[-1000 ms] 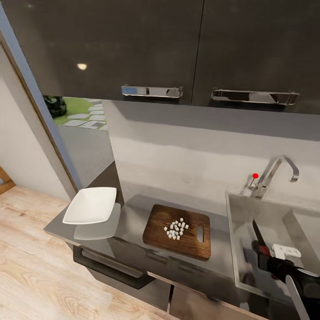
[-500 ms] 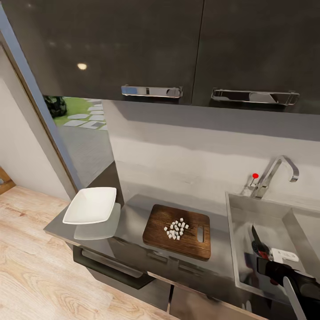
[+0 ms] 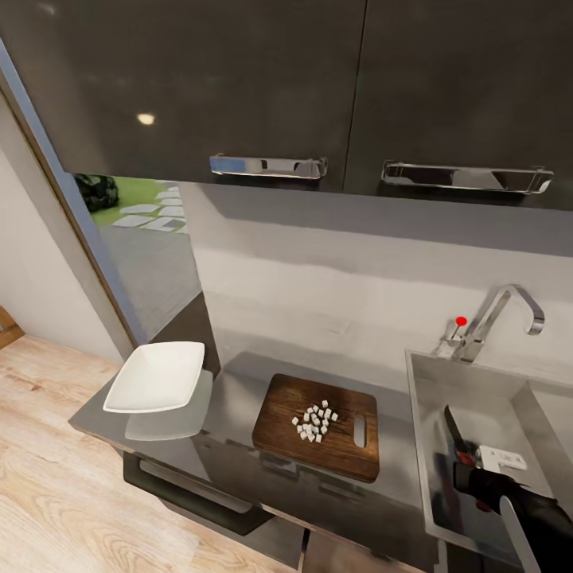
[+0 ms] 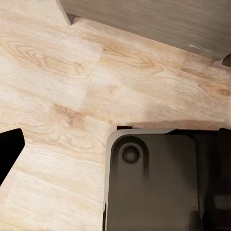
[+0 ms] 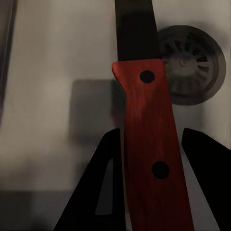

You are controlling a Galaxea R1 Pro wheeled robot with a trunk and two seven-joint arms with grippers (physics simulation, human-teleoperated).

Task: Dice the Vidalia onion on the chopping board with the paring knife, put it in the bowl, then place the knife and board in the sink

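Note:
In the head view the paring knife (image 3: pixel 460 436) stands tilted inside the sink (image 3: pixel 426 477), red handle low and dark blade pointing up and away. My right gripper (image 3: pixel 476 471) is shut on the handle. The right wrist view has the red handle (image 5: pixel 147 144) between the two dark fingers (image 5: pixel 103 192), over the sink's grey floor and round drain (image 5: pixel 192 65). The chopping board (image 3: pixel 278 430) lies on the countertop (image 3: pixel 231 406) left of the sink, with small white diced onion (image 3: pixel 316 420) cubes on it. Further left is the white bowl (image 3: pixel 155 376), empty. My left gripper (image 4: pixel 115 154) hangs open over the wooden floor.
A chrome faucet (image 3: pixel 501 310) with a red-tipped lever (image 3: pixel 460 321) stands behind the sink. Dark wall cabinets (image 3: pixel 270 87) hang above the counter. The counter's left end sits beside a glass door (image 3: pixel 135 239). My own dark base (image 4: pixel 154 183) is under the left wrist.
My right gripper has sunk lower into the sink with the knife. The head camera has shifted a little, so the whole scene sits slightly differently.

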